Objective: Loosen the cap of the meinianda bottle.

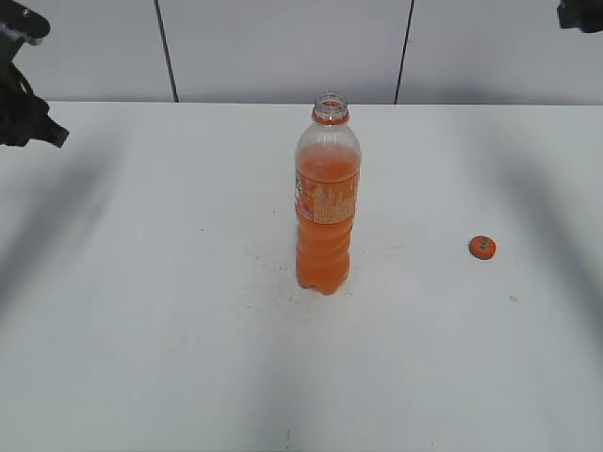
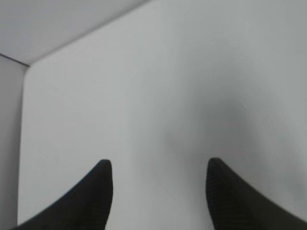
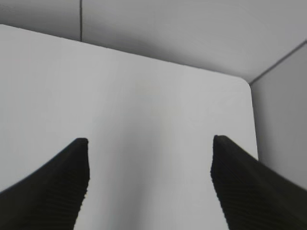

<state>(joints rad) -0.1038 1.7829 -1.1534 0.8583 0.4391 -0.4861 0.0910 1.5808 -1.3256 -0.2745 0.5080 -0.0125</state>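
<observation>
The meinianda bottle (image 1: 326,202) stands upright at the middle of the white table (image 1: 141,311), its neck open with no cap on it. The orange cap (image 1: 482,247) lies flat on the table to the bottle's right, well apart from it. My left gripper (image 2: 158,167) is open and empty, over bare table; its fingers show at the far left edge of the exterior view. My right gripper (image 3: 149,143) is open and empty, over bare table near a rounded table corner; a bit of its arm shows at the top right of the exterior view. Neither wrist view shows the bottle or cap.
A grey panelled wall (image 1: 283,47) stands behind the table's far edge. The table's rounded corner (image 3: 244,81) shows in the right wrist view. Faint scuff marks lie on the table around the bottle's base.
</observation>
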